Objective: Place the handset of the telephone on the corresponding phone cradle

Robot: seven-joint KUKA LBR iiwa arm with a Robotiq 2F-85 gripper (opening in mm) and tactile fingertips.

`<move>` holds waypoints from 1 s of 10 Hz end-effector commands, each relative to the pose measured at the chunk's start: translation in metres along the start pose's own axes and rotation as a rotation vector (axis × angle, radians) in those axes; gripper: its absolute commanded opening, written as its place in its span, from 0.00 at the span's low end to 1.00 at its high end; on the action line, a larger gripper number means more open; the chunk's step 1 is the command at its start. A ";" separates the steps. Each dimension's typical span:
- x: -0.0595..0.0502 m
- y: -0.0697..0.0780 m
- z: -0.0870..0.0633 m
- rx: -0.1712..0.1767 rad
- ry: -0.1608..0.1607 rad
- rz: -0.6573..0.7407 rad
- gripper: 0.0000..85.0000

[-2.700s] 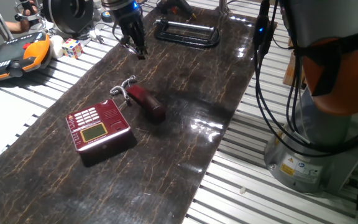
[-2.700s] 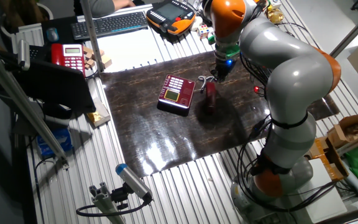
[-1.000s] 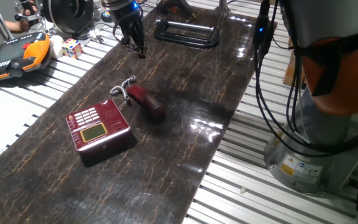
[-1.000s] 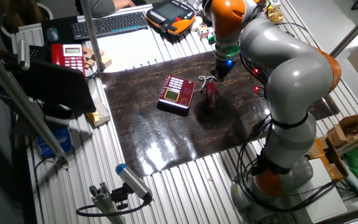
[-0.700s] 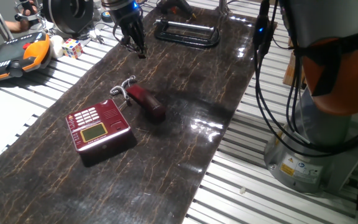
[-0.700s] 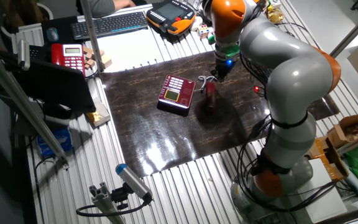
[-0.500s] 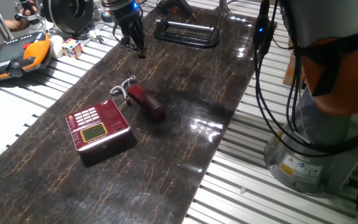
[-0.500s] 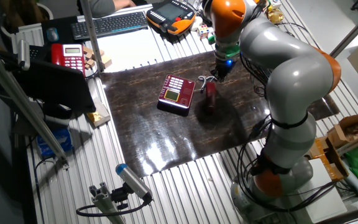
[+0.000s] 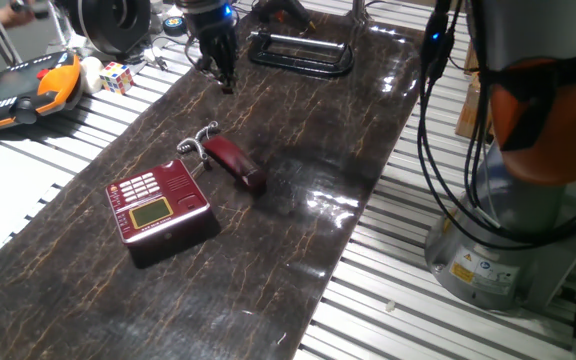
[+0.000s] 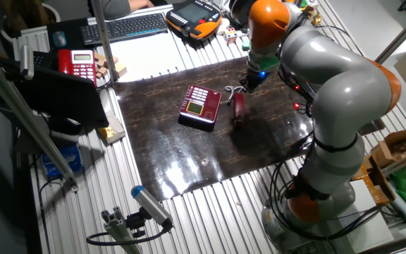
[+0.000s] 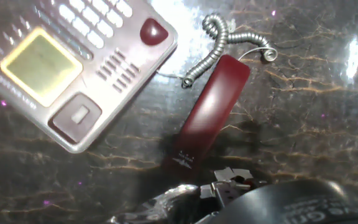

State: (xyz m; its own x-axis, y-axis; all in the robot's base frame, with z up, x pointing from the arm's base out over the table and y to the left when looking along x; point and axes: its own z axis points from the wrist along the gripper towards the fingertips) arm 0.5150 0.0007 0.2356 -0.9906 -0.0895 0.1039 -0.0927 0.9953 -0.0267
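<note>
The handset [image 9: 234, 163] [image 10: 238, 108] [image 11: 207, 114] lies flat on the dark marbled mat [image 9: 298, 110] [image 10: 189, 152], off the telephone [image 9: 158, 203] [image 10: 200, 104] [image 11: 67, 59] and just beside it, its curly silver cord [image 9: 199, 141] [image 11: 219, 46] running from one end toward the base. It sits below the claw [image 9: 220, 72] [image 10: 249, 83], which hangs in the air above the mat near the cord end and touches nothing. How far the claw's fingers stand apart I cannot tell: both fixed views show them only as a small dark tip, and the hand view shows the fingertips only along its lower edge. The phone cradle can be made out from the claw's height, beside the keypad and yellowish display. Farther from the claw, past the mat's edge, lie an orange-black device [image 9: 23, 88] [image 10: 196, 15], a colour cube [image 9: 116, 76], a keyboard [image 10: 124, 27] and a second red phone [image 10: 76, 65]. A black frame [image 9: 303, 52] rests on the mat close behind the claw
</note>
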 end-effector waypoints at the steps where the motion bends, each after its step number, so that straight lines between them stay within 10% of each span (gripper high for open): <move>1: 0.000 0.000 0.000 -0.001 0.018 0.027 0.02; 6: -0.002 0.002 0.004 0.022 0.097 0.148 0.02; 10: -0.018 0.019 0.021 0.017 0.142 0.289 0.65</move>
State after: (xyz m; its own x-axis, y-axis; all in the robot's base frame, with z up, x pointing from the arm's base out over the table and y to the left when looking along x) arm 0.5289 0.0208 0.2111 -0.9553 0.1950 0.2223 0.1785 0.9796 -0.0922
